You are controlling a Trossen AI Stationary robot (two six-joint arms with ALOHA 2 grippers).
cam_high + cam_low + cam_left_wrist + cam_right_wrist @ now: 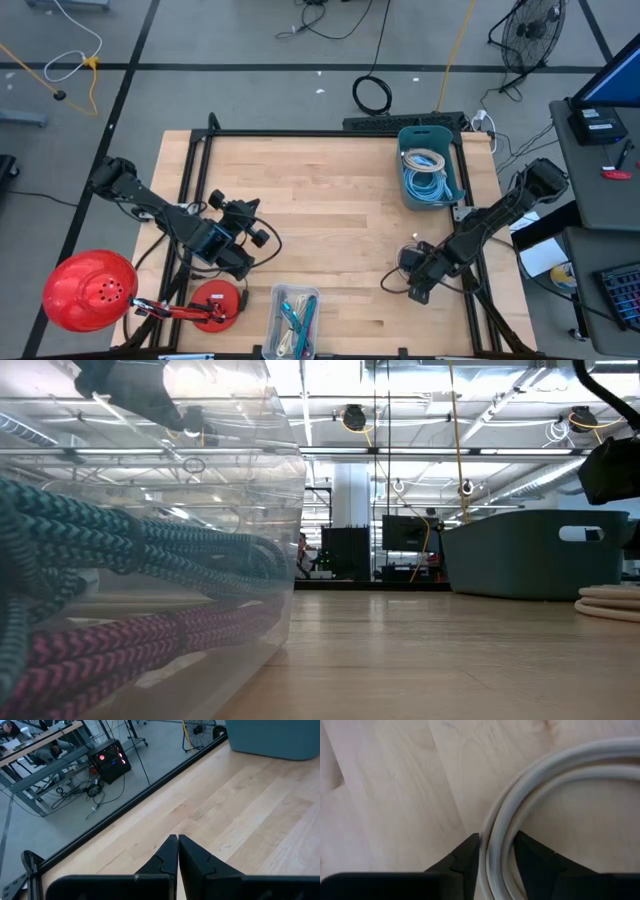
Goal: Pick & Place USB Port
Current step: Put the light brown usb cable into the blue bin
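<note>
A white coiled USB cable lies flat on the wooden table near its right side; the low view shows it as a pale coil. My right gripper stands over it at the near right, pointing steeply down, closing on the coil. My left gripper is shut with nothing in it. It hangs above the table's near left part. My right gripper is closing on two side-by-side strands of the coil between its two fingers, at the coil's curved edge. The fingers come from above, pointing steeply down, and lie across the strands. The coil rests on the table.
A blue-grey bin with coiled cables stands at the far right. A clear bin of braided cables sits at the near edge, filling the low view's left. A red lamp stands at the near left. Bare wood lies mid-table.
</note>
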